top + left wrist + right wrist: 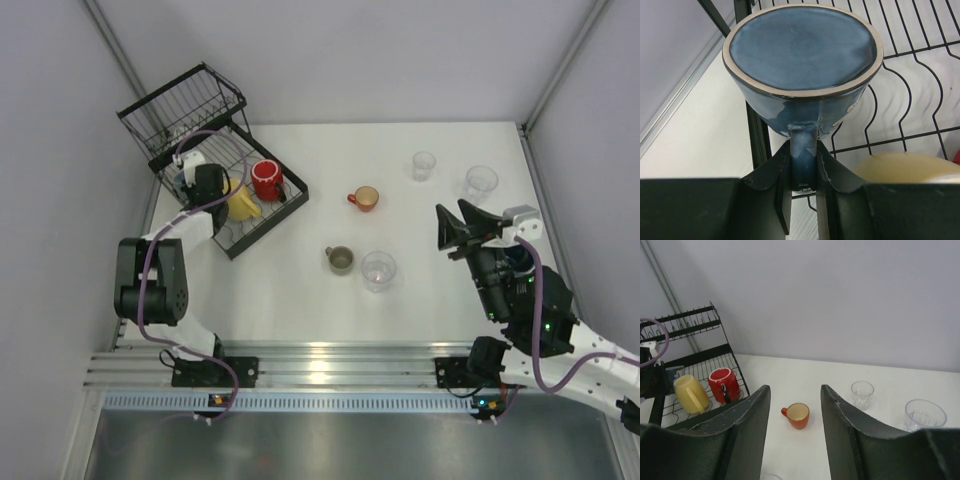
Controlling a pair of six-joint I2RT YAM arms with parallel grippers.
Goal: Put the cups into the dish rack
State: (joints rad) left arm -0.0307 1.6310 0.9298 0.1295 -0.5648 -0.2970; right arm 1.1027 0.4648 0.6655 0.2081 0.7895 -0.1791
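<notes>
Left tool (802,170): clenched on the handle of the blue mug (802,50); handle grip probably chosen to keep the bowl clear of the wires.
Blue mug: base up, over the left edge of the dish rack (272,220), upper left of the top view; inverted presumably for draining; contact with the wires not discernible.
Yellow mug (243,203), red mug (266,180): in the low tray, beside the held mug.
Right tool (450,222): released, empty, right of frame, aimed toward the loose cups.
Loose cups: orange cup (364,198), olive mug (340,260), clear tumblers (379,270), centre and upper right.
Bench (420,300): white, smooth, matt.
Room: pale grey walls, metal corner posts, aluminium rail along the bottom.
</notes>
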